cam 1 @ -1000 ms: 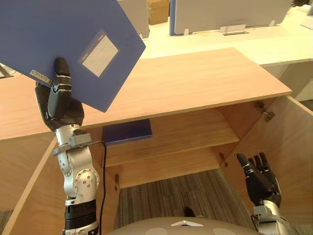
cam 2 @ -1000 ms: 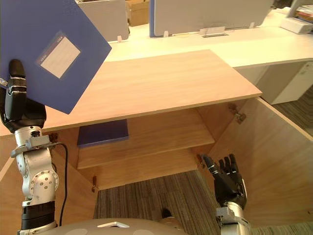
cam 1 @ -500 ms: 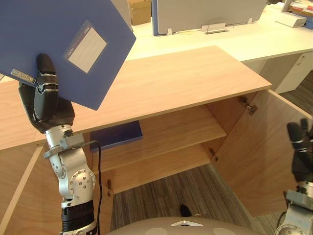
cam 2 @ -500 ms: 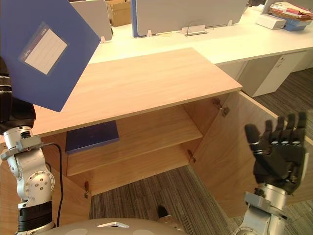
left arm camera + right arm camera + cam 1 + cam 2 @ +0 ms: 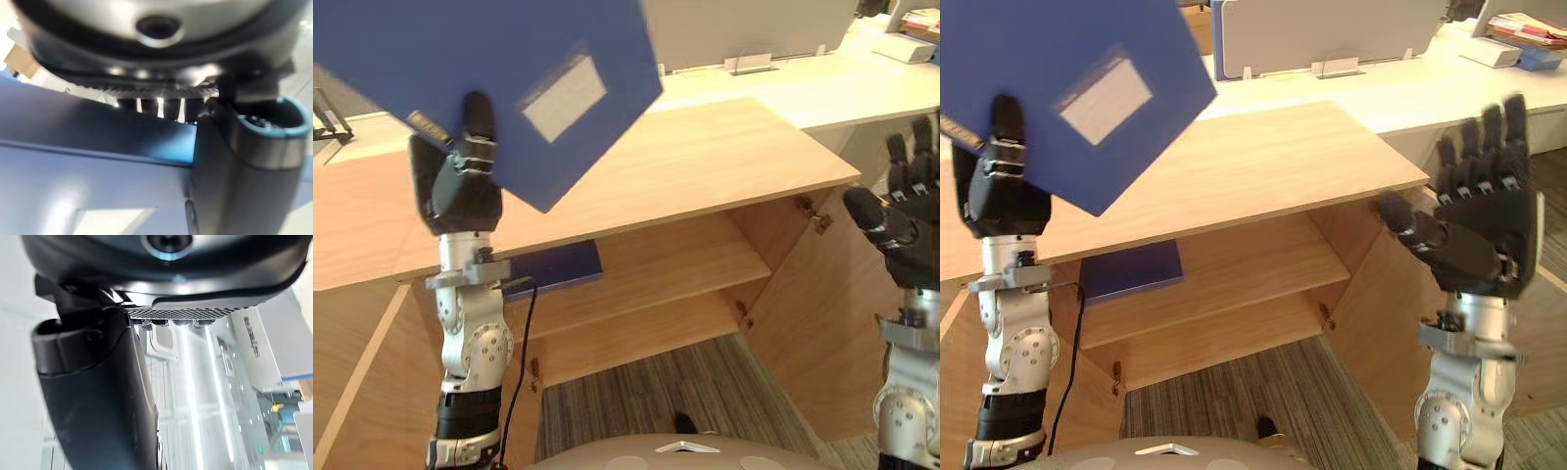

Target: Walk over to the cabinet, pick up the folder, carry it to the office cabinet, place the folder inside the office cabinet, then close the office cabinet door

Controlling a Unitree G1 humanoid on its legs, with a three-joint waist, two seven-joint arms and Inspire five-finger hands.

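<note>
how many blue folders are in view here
2. One folder is pinched in the left hand, raised over the cabinet; a second folder lies flat on its upper shelf. More could be hidden deeper inside.

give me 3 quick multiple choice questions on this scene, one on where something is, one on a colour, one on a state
1. Where does the flat blue item that is in no hand lie?
A) on a shelf inside the open cabinet
B) on the desk behind
C) on the carpet

2. What colour is the folder that the left hand holds up?
A) red
B) blue
C) green

3. How is the right hand?
A) shut on the folder
B) gripping the cabinet door
C) open, holding nothing

Answers:
1 A, it lies flat on the shelf, toward the cabinet's left side.
2 B, its cover is blue with a pale label.
3 C, its fingers are straight and raised in the air.
</note>
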